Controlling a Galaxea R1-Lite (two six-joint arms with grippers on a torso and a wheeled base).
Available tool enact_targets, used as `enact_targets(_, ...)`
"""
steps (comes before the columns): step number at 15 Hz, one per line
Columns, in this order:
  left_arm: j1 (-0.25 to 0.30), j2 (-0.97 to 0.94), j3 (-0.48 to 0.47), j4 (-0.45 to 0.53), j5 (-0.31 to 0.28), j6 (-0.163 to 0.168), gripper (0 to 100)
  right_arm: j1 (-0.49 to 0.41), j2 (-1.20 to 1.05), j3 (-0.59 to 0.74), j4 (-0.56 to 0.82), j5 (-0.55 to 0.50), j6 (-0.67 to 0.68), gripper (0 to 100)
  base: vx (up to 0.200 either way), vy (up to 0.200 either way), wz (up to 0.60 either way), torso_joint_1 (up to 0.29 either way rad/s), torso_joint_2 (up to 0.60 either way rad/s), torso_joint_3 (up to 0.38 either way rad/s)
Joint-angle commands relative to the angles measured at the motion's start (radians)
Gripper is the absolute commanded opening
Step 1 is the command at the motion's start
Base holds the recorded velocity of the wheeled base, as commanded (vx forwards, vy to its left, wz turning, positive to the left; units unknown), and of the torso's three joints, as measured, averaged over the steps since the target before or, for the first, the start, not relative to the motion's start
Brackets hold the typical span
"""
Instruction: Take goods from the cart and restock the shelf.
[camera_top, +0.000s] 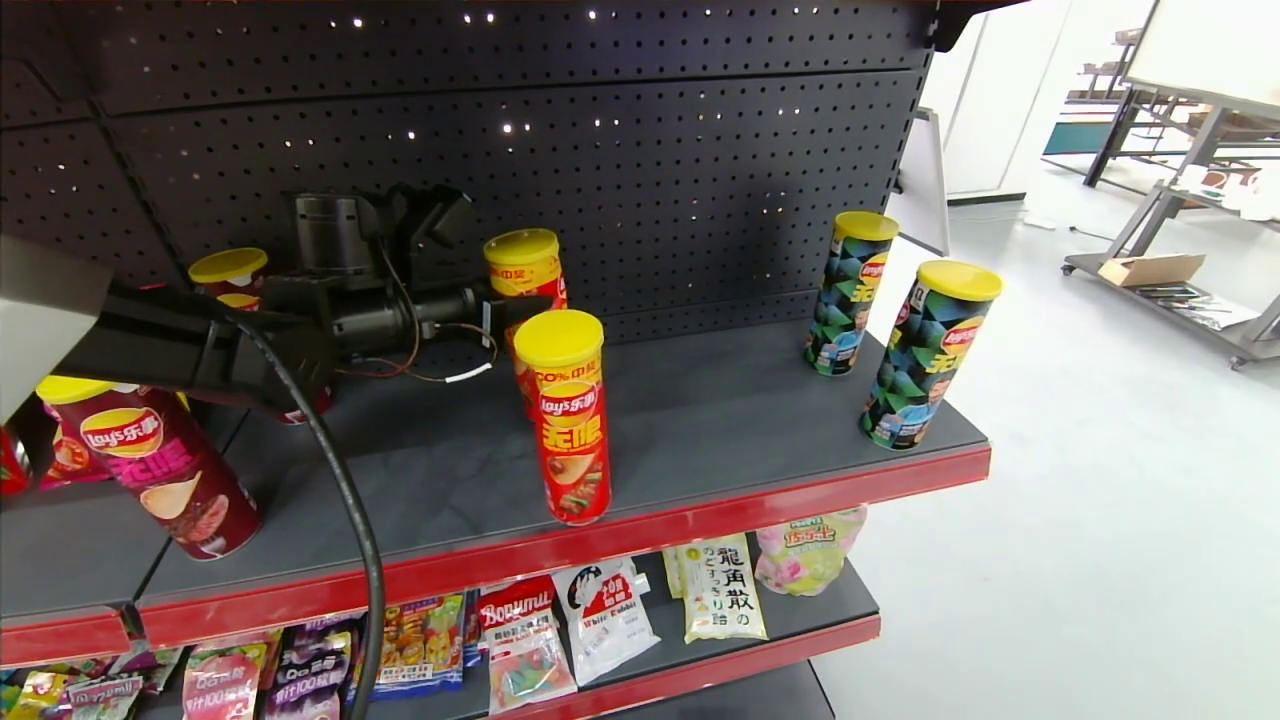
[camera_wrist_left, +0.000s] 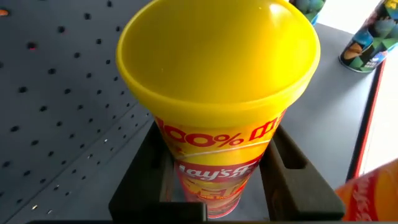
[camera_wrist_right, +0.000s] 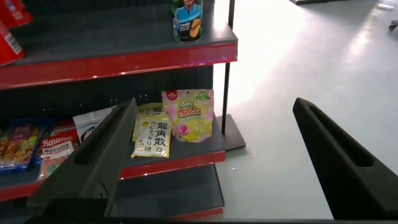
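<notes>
My right gripper (camera_wrist_right: 214, 118) hangs wide open before the snack bags (camera_wrist_right: 168, 124). On the upper shelf (camera_top: 720, 420), a front can (camera_top: 568, 430) hides the base of the red chip can (camera_top: 523, 262). My left gripper (camera_top: 518, 302) clamps that can near the pegboard (camera_top: 650, 170). I can't tell whether it's seated.

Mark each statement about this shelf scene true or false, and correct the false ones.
1. The left claw grips a red can with a yellow lid. True.
2. The right claw holds a bag. False: it is open and empty.
3. Two blue cans stand upright at the upper shelf's right end. True.
4. The lower shelf holds cans. False: it holds snack bags.
</notes>
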Motion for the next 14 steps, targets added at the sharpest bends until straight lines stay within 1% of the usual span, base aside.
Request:
enact_targets(1,-0.006,0.028,-0.008,-0.013,0.001,0.000,0,0.001,0.002,0.002,0.000,0.001,0.000,100,0.000,0.000,0.00,0.000,0.00,0.000)
enact_targets(5,-0.010,0.057,-0.023,-0.062,-0.001,0.000,0,0.001,0.002,0.000,0.000,0.001,0.000,100,0.000,0.000,0.00,0.000,0.00,0.000)
enact_targets(7,-0.009,0.057,-0.022,-0.059,-0.001,0.017,0,0.001,0.002,0.000,0.000,0.001,0.000,100,0.000,0.000,0.00,0.000,0.00,0.000)
enact_targets(14,-0.010,0.084,-0.025,-0.062,-0.005,0.016,0,0.001,0.002,0.000,0.000,0.001,0.000,100,0.000,0.000,0.00,0.000,0.00,0.000)
